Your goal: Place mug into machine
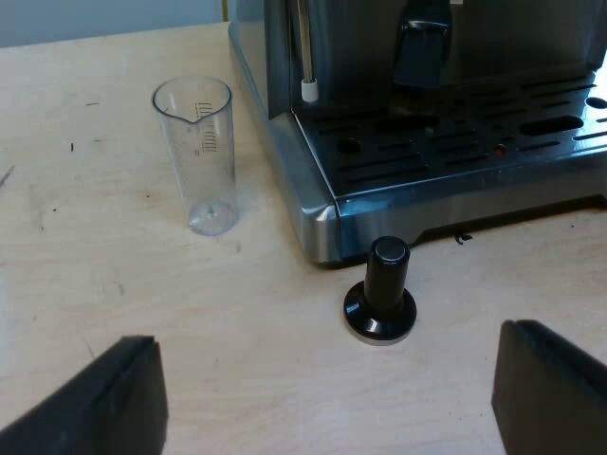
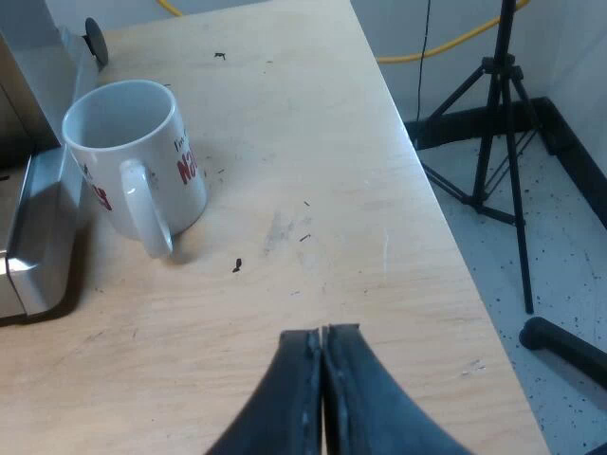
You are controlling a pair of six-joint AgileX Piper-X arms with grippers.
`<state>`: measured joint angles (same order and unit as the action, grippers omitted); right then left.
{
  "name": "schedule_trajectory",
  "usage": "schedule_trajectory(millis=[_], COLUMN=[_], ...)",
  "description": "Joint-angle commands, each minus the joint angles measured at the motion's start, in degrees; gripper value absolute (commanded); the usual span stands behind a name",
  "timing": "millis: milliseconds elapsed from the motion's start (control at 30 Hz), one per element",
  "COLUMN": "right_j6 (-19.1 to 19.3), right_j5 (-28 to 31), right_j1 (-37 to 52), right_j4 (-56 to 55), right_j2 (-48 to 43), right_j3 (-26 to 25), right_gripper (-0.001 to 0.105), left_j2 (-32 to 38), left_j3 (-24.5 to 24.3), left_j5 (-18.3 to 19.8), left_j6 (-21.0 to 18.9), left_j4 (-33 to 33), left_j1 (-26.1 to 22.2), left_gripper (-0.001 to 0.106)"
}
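The mug stands upright on the tabletop, just beside the base of the espresso machine, its handle turned outward toward the right hand, whose two fingers are pressed together with nothing between them. It looks like glazed ceramic with red lettering, so I judge it stiff, fairly heavy, slick and liable to chip if knocked against the metal; the handle or the rim wall seems the surest place to take hold. Its inside looks empty. By the machine's front corner the measuring glass stands upright and also empty, well apart from the black-knobbed tamper resting on its base. The left hand hovers over the tabletop near the tamper, fingers spread wide and holding nothing
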<state>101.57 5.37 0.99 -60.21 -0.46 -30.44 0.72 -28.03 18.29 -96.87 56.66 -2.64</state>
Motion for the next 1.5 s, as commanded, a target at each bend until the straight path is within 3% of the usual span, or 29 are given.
schedule_trajectory(millis=[33,267,400,433,533,767,1033,1233,1500], right_j6=[0.13,1.89,2.82,2.64,2.75,2.75,3.81,3.81,3.71], right_j5=[-0.01,-0.58,-5.84,-6.32,-6.12,-9.69,-17.28,-18.57,-15.84], right_j1=[0.18,0.18,0.18,0.18,0.18,0.18,0.18,-0.85,-8.28], right_j4=[0.59,1.75,5.4,6.61,8.39,11.59,15.82,19.39,21.24], right_j2=[-2.57,-2.57,-2.42,-2.25,-0.97,4.87,14.91,20.46,27.26], right_j3=[-0.08,-0.08,-0.26,-0.44,-1.11,-3.06,-4.69,-6.18,-9.3], right_gripper=[0.0,0.002,0.028,0.038,0.054,0.054,0.054,0.054,0.054], left_j2=[8.0,7.83,6.31,5.65,3.08,-3.74,-13.17,-20.37,-28.12], left_j3=[-0.13,-0.13,-0.73,-1.29,-3.32,-6.34,-8.67,-9.29,-9.29], left_j5=[-0.02,2.9,2.89,2.89,2.89,3.85,4.91,9.25,9.55], left_j6=[-0.6,-0.6,-1.38,-1.45,-1.44,-2.25,-1.94,-1.69,-1.69], left_j4=[-0.9,-0.9,-0.9,-0.9,-2.14,-8.44,-14.32,-20.36,-27.23], left_j1=[-0.03,-0.03,-0.03,-0.03,-0.03,2.1,10.9,16.32,23.0], left_gripper=[0.071,0.071,0.071,0.071,0.071,0.071,0.071,0.071,0.071])
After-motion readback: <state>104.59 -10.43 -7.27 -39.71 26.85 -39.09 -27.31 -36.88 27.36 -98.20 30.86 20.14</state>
